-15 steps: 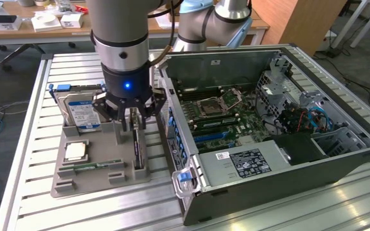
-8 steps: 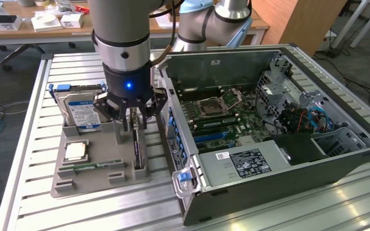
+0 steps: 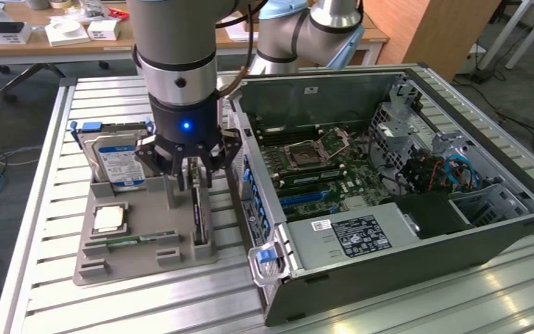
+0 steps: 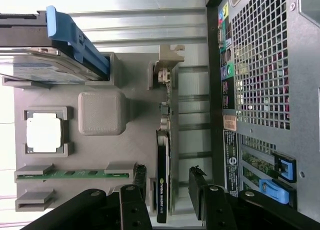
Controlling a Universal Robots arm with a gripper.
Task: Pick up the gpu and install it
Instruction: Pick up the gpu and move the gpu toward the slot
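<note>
The tool [image 4: 168, 186] has its two black fingers apart, one on each side of the gpu [image 4: 163, 160], which stands on edge in the grey holder [image 3: 109, 263] at 9 o'clock from the computer case [image 3: 416, 233], so a crooked squeeze could let it slip.

The arm's tool [image 3: 191, 182] hangs over a grey holder [image 3: 100, 268] on the slatted metal bench [image 3: 156, 306], its fingers down on either side of the far end of the gpu [image 3: 199, 219], which stands on edge in a slot along the holder's side nearest the case. Toward the exterior view's left, a hard drive [image 3: 119, 163] stands upright at the holder's far end; a processor [image 3: 109, 219] and a RAM stick [image 3: 142, 241] lie nearer. Just beside the holder, on the exterior view's right, sits the opened computer case [image 3: 489, 236].
</note>
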